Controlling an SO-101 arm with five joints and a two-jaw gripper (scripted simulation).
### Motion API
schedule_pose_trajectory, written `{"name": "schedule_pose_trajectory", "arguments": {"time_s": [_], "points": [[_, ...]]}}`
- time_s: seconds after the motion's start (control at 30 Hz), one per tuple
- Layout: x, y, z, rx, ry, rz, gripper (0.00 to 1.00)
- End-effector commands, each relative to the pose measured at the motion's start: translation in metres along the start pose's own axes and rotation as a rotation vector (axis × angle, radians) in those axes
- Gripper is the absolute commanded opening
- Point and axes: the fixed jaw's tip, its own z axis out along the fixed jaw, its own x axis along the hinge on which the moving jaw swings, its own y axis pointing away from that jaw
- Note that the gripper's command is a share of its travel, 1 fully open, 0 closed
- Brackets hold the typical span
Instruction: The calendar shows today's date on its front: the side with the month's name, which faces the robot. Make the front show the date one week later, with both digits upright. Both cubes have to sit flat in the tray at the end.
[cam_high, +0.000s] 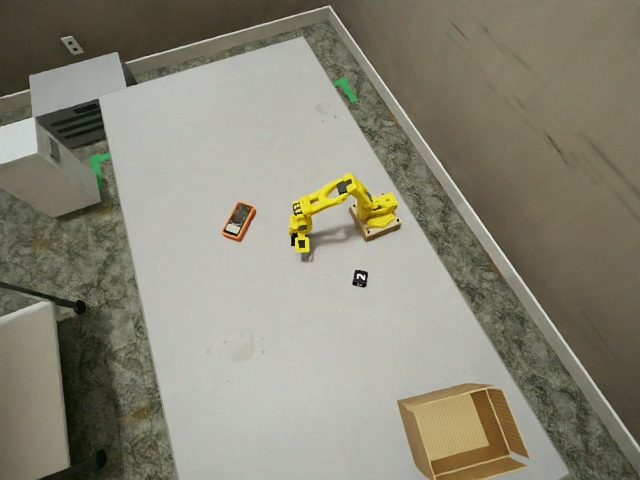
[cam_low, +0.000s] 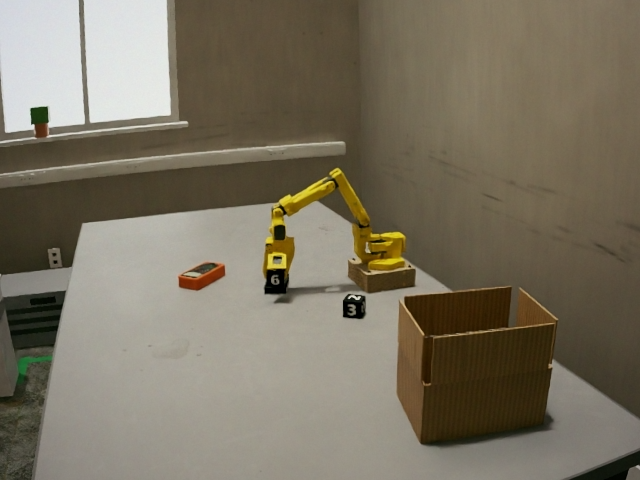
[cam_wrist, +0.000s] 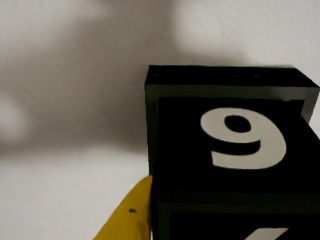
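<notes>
Leftmost, well apart from the square wooden base (cam_high: 383, 231) (cam_low: 385, 279), lies an orange-framed, dark-faced rectangular device (cam_high: 239, 221) (cam_low: 202, 275). Left of the base, the yellow pincer (cam_high: 301, 245) (cam_low: 277, 273) (cam_wrist: 135, 215), partly open, grips a black white-numbered cube (cam_low: 275, 280) (cam_wrist: 225, 145). Another black numbered cube (cam_high: 360, 278) (cam_low: 354, 305) sits near the base's front; an open brown cardboard box (cam_high: 454, 428) (cam_low: 485, 382) stands farther front-right. I can't make out the tray clearly.

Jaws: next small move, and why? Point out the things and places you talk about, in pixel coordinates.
Probably a slight straight lift. They're shut on a numbered cube (cam_low: 275, 279) (cam_wrist: 180, 150), low over the table (cam_high: 248, 289) (cam_low: 206, 403); lifting should show whether the black piece behind it in the wrist view comes along.
</notes>
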Motion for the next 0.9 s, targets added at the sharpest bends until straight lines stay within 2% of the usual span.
{"name": "schedule_pose_trajectory", "arguments": {"time_s": [0.0, 0.87], "points": [[0.0017, -0.0014, -0.0014, 0.003, -0.002, 0.011, 0.00], [0.0013, -0.0020, -0.0068, 0.003, -0.002, 0.011, 0.00]]}}
